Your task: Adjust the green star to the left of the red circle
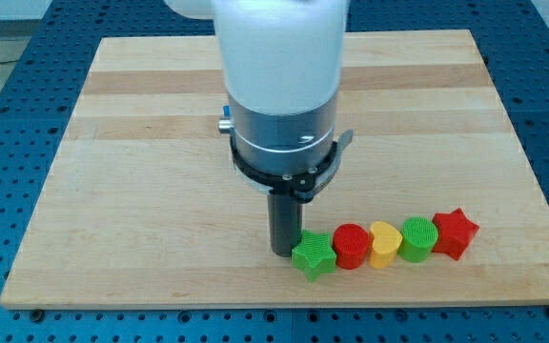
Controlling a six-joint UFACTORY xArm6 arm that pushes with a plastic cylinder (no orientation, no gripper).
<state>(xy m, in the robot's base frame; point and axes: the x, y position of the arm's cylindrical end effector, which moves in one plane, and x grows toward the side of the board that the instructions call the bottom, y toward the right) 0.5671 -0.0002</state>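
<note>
The green star (pixel 314 254) lies near the view's bottom, touching the left side of the red circle (pixel 352 246). My tip (pixel 284 252) stands on the board right against the green star's left edge. The rod rises from there into the big white and grey arm body, which hides the board behind it.
To the right of the red circle a yellow heart-like block (pixel 383 244), a green circle (pixel 416 238) and a red star (pixel 455 232) continue the row, rising slightly to the right. The wooden board (pixel 141 191) has its bottom edge just below the row.
</note>
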